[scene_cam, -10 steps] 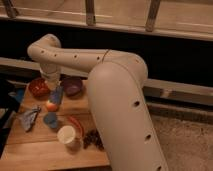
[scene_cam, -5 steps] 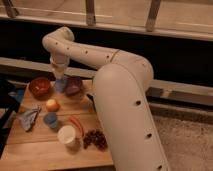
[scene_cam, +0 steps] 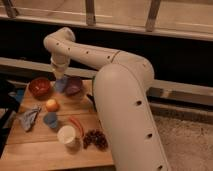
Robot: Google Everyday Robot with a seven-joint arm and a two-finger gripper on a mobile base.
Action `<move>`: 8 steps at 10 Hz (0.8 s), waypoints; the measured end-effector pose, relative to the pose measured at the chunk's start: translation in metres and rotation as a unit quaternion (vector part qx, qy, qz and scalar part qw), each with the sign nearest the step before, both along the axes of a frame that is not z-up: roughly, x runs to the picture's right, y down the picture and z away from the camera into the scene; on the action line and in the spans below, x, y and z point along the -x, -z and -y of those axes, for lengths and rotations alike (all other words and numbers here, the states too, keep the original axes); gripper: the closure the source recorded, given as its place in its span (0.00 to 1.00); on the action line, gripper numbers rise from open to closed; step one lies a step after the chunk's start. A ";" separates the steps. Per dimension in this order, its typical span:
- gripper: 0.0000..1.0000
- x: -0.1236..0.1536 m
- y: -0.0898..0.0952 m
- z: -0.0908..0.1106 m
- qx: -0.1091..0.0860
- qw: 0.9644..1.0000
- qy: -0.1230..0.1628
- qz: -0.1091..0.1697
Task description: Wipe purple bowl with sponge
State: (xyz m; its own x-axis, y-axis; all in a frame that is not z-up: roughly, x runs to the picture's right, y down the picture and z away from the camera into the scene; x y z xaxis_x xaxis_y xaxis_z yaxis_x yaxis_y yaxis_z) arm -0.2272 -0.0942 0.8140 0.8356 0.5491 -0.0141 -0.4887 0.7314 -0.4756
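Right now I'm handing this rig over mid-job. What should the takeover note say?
The gripper hangs pointing down over the back of the wooden table, just left of the purple bowl.
A bluish piece, likely the sponge, hangs from the gripper in the air.
The red bowl stands further left.
Done: arm is at the bowl. Left: sponge into the bowl, wipe.

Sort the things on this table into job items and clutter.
Job: purple bowl; sponge in the air; gripper, holding the sponge.
Lying about: red bowl; orange fruit; blue cloth; white cup; dark berry cluster.
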 end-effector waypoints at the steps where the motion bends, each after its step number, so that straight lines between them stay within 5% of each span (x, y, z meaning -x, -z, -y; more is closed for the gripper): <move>1: 1.00 -0.007 -0.006 -0.003 0.001 1.000 -0.014 -0.012; 3: 1.00 -0.035 -0.030 -0.004 -0.002 0.998 -0.049 -0.036; 8: 1.00 -0.039 -0.059 0.021 -0.018 0.995 -0.082 -0.048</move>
State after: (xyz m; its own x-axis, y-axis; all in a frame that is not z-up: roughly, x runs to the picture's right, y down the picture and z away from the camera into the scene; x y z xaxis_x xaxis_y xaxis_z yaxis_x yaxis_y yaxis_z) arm -0.1881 -0.1149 0.8728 0.7308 0.6792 -0.0681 -0.6447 0.6540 -0.3958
